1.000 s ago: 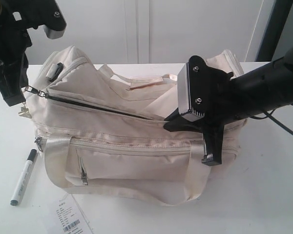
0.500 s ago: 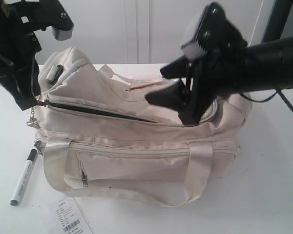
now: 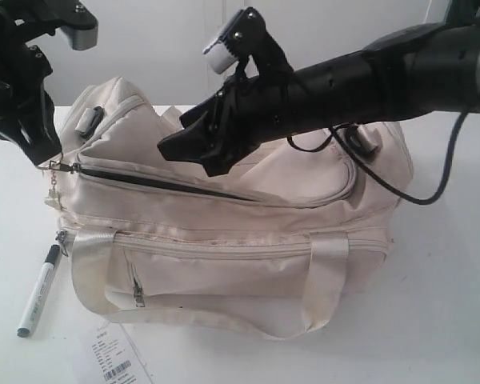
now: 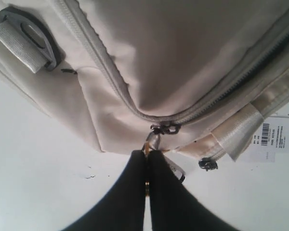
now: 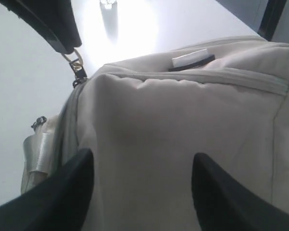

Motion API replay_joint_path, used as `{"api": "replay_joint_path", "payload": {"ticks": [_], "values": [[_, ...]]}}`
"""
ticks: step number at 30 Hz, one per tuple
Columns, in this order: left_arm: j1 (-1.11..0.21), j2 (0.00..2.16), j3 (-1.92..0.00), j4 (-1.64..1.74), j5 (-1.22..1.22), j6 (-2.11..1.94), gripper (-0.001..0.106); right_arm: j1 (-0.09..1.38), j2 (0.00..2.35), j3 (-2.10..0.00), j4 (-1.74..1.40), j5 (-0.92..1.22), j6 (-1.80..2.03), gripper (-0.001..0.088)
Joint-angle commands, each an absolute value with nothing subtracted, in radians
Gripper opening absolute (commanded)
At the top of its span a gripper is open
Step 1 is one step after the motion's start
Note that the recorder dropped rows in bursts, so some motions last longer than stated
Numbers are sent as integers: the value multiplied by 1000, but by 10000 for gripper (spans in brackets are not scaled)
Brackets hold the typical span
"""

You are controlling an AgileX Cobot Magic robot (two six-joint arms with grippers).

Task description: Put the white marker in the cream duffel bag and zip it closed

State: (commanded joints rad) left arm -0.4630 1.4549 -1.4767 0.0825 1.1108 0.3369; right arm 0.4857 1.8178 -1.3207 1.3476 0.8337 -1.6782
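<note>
The cream duffel bag (image 3: 224, 240) lies on the white table, its top zipper (image 3: 160, 182) showing a dark gap along its left half. The white marker (image 3: 38, 292) with its black cap lies on the table beside the bag's left front corner, outside the bag. My left gripper (image 3: 48, 156) is at the bag's left end, shut on the metal zipper pull (image 4: 151, 144). My right gripper (image 3: 188, 156) reaches across above the bag's top, open and holding nothing. In the right wrist view, cream fabric (image 5: 183, 134) fills the space between its spread fingers (image 5: 82, 166).
A white paper tag with a barcode (image 3: 116, 358) lies at the front left by the bag's strap handle (image 3: 324, 280). A black buckle (image 4: 26, 36) sits on the bag's end. A black cable (image 3: 432, 180) hangs from the right arm over the bag's right end.
My right gripper opened, rose from the bag's front right and swung left across over the top. The left gripper stayed in place, still on the zipper pull. The marker has not moved.
</note>
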Motion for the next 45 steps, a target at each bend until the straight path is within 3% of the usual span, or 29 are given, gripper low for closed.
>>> {"api": "replay_joint_path", "payload": {"ticks": [15,22,31,33,35,37,38,45], "values": [[-463,1455,-1477,78,1111,348,0,555,1884,-1409,1305,911,-1641,539],[-463,1455,-1477,78,1116,347,0,567,1903,-1409,1304,820,-1641,539],[-463,1455,-1477,78,1116,347,0,567,1913,-1409,1302,777,-1641,470],[-463,1455,-1477,78,1116,347,0,567,1913,-1409,1302,779,-1641,399],[-463,1455,-1477,78,1116,347,0,567,1913,-1409,1302,783,-1641,248],[-463,1455,-1477,78,1116,350,0,567,1913,-1409,1299,788,-1641,38],[-463,1455,-1477,78,1113,355,0,567,1913,-1409,1299,791,-1639,2],[-461,1455,-1477,98,1099,363,0,567,1901,-1409,1284,847,-1612,0]]}}
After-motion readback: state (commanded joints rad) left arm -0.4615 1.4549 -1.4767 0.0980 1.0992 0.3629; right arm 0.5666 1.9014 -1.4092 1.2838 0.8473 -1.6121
